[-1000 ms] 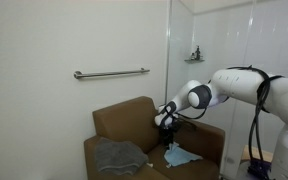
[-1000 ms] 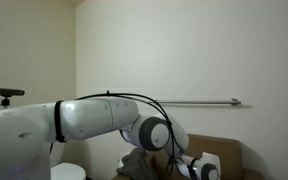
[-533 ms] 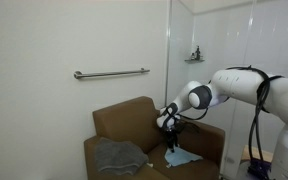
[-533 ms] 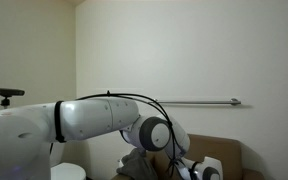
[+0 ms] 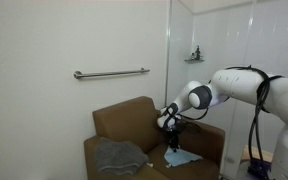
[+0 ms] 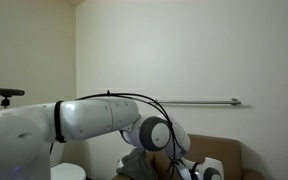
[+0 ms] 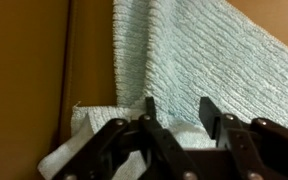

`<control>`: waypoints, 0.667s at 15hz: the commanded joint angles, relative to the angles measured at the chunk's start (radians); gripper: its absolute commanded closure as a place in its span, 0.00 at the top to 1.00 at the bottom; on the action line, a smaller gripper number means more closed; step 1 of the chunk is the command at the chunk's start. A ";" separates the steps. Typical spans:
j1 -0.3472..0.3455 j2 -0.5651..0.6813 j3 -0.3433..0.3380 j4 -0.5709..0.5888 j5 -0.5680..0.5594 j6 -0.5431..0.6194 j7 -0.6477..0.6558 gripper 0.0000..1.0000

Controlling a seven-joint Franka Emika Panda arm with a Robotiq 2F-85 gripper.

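Right then, you had the claw [image 5: 172,143] lowered over the seat of the brown armchair [image 5: 124,120], with the white arm [image 5: 244,85] reaching in from 3 o'clock in an exterior view. Directly under the claw, and spreading out toward 5 o'clock from it, lay the light blue cloth [image 5: 182,157] on the seat cushion. A grey towel [image 5: 117,155] sat crumpled over an armrest of the chair, off at 9 o'clock from the cloth and apart from it. In the wrist view your claw [image 7: 177,105] came in from 6 o'clock with its jaws parted, and the ribbed light blue cloth [image 7: 184,50] showed in the gap between the fingers [image 7: 150,108] and filled the frame from 12 to 3 o'clock. A paler, whitish fold of fabric [image 7: 84,135] lay at 8 o'clock beside the fingers, and I couldn't tell whether it belonged to the same cloth. Whether the fingertips touched the fabric wasn't clear. A grab bar [image 5: 111,72] ran along the wall above the chair.
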 commanded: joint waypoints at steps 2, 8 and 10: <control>-0.008 0.000 0.003 -0.010 -0.029 0.008 0.036 0.15; -0.013 0.000 0.006 -0.009 -0.028 0.009 0.028 0.01; -0.026 0.000 0.014 -0.007 -0.024 0.013 0.008 0.03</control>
